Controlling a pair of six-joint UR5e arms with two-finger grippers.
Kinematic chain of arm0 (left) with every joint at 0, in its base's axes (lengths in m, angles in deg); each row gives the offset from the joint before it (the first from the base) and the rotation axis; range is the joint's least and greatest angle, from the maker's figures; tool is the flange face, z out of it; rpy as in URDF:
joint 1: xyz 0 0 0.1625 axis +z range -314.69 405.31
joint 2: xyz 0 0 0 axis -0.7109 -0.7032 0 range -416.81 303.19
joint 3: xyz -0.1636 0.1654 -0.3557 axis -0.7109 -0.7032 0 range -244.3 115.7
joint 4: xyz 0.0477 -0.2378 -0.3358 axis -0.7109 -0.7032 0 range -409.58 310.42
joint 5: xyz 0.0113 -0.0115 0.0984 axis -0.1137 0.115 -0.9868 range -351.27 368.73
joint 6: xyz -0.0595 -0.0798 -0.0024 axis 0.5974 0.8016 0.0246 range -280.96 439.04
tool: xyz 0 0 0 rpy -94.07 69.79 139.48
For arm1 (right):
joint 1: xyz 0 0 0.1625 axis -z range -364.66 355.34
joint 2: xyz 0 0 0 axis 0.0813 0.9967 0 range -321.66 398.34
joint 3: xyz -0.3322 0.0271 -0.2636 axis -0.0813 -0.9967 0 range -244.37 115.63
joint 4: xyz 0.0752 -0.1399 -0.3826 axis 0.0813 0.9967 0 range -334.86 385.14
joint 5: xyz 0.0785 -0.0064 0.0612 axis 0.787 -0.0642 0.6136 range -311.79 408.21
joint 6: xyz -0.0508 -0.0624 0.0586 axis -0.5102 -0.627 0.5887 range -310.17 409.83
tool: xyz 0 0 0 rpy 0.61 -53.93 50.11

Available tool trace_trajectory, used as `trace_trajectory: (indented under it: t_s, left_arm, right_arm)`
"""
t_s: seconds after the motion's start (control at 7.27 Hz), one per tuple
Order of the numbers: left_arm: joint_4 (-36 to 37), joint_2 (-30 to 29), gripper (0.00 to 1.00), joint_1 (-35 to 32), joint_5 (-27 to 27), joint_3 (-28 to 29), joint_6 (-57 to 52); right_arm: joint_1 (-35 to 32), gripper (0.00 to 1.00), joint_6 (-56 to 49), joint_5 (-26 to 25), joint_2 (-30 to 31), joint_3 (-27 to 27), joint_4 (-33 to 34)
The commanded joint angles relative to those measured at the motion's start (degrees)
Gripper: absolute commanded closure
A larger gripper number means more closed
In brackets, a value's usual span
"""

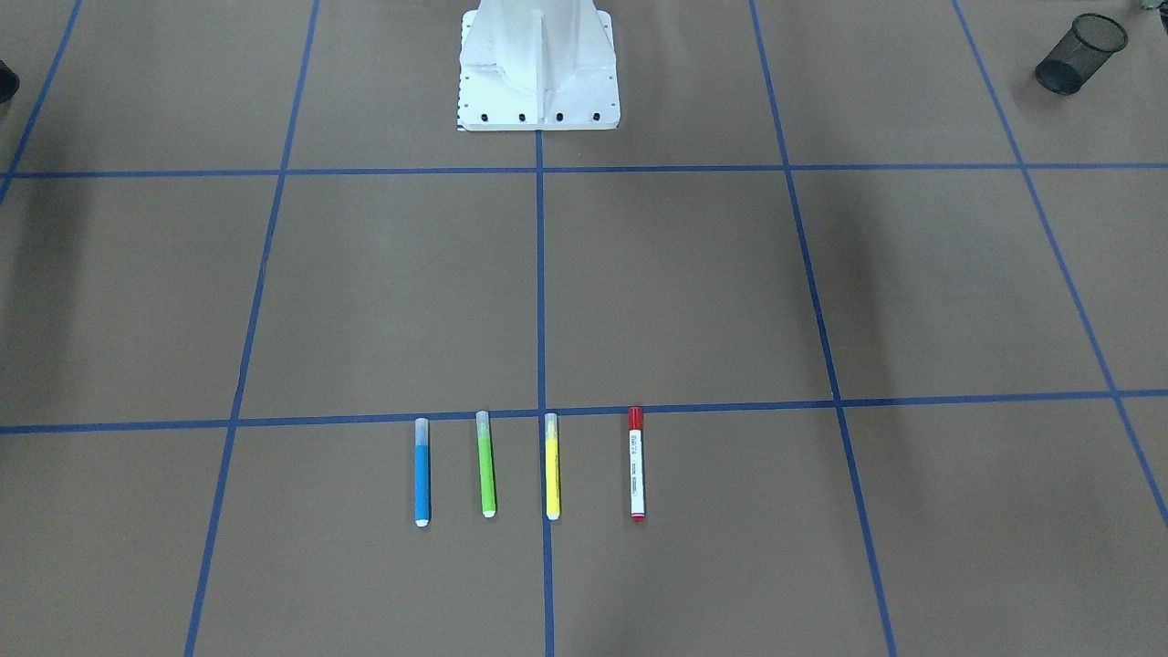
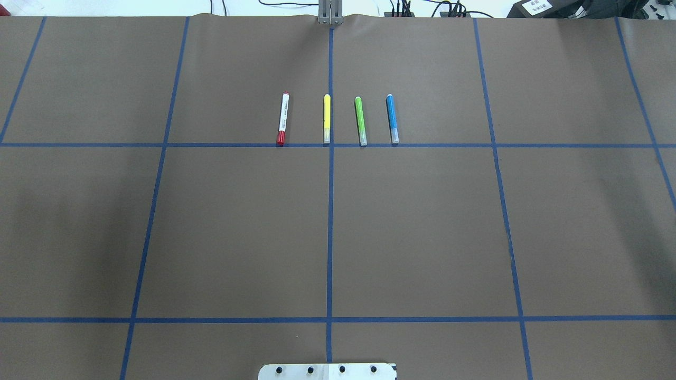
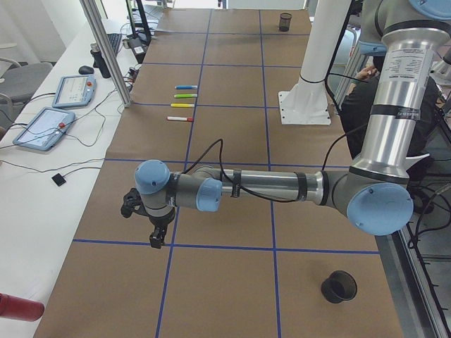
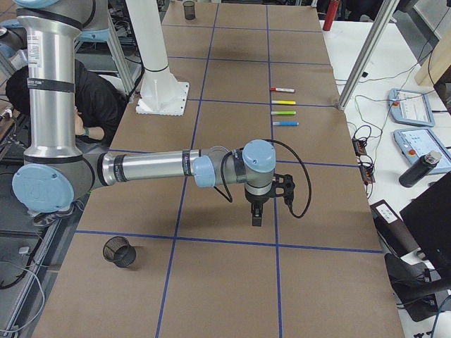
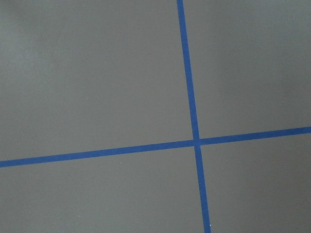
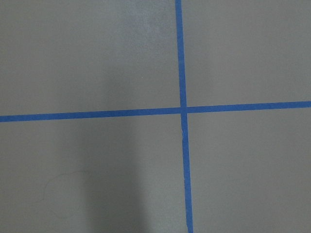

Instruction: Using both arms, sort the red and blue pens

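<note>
Now the red marker (image 2: 283,119) lies upper left, nearer the left gripper (image 3: 156,239), the blue highlighter (image 2: 392,119) nearer the right gripper (image 4: 256,218); open or shut, I cannot tell.

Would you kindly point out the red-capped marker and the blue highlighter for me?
red-capped marker (image 2: 283,119): overhead exterior view, middle of its white barrel.
blue highlighter (image 2: 392,119): overhead exterior view, middle of its blue body.

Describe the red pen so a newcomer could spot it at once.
On the brown, blue-taped table, four pens lie in a row opposite the robot's white base plate. The red marker is the end one on the robot's left, beside the yellow highlighter. It alone has a white barrel and red cap.
</note>
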Motion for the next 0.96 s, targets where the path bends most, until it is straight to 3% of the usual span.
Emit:
trace_trajectory:
  t_s: [0.0,0.14,0.41,0.83]
  left_arm:
    - [0.51,-3.8,0.0,2.24,-0.03,-0.42,0.57]
    - [0.69,-5.73,0.0,3.55,-0.03,-0.25,0.83]
    - [0.78,-13.02,0.0,10.37,-1.51,0.54,9.3]
    - [1.83,-23.03,0.0,19.96,-1.44,3.43,22.41]
  right_arm:
    - [1.98,0.0,0.41,0.11,-1.9,0.06,-0.71]
    - [6.08,0.0,0.93,-0.59,-4.52,-0.9,0.08]
    - [6.92,0.0,0.94,-0.69,-8.58,-6.51,0.0]
    - [10.24,0.0,8.01,-1.12,-10.61,-5.49,-0.53]
